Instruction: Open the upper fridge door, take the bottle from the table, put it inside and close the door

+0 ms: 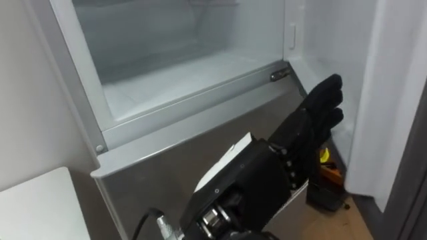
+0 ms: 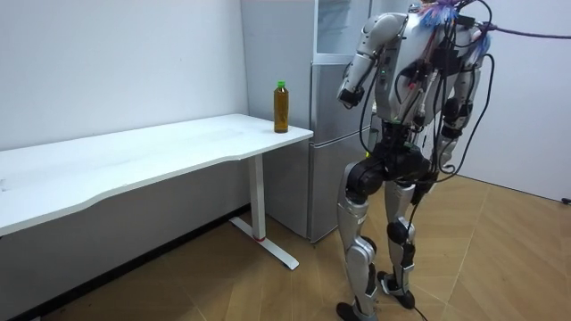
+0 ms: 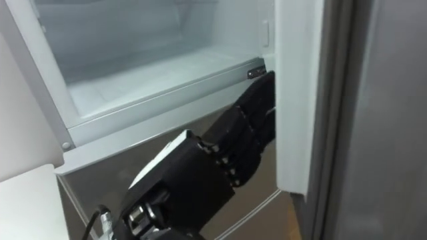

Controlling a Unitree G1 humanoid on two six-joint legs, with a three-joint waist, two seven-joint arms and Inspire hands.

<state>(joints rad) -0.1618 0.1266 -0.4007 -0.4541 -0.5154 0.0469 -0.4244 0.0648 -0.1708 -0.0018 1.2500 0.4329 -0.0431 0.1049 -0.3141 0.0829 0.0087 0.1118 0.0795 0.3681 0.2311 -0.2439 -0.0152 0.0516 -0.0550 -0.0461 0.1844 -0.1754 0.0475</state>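
The bottle (image 2: 281, 107), with amber liquid and a green cap, stands upright on the corner of the white table (image 2: 161, 152), close to the fridge (image 2: 330, 152). I stand facing the fridge. Its upper compartment (image 1: 180, 73) is open, with a bare white shelf inside. My left hand (image 1: 321, 110) is stretched forward with straight fingers against the inner edge of the open door (image 1: 393, 100), and holds nothing. The same hand (image 3: 257, 110) is partly hidden behind the door edge (image 3: 300, 100) in the right eye view. My right hand (image 2: 444, 159) hangs by my hip.
The closed steel lower door (image 1: 200, 153) fills the space under the open compartment. A corner of the table (image 1: 33, 207) lies at my lower left. Wooden floor (image 2: 500, 267) stretches behind me and to the room view's right.
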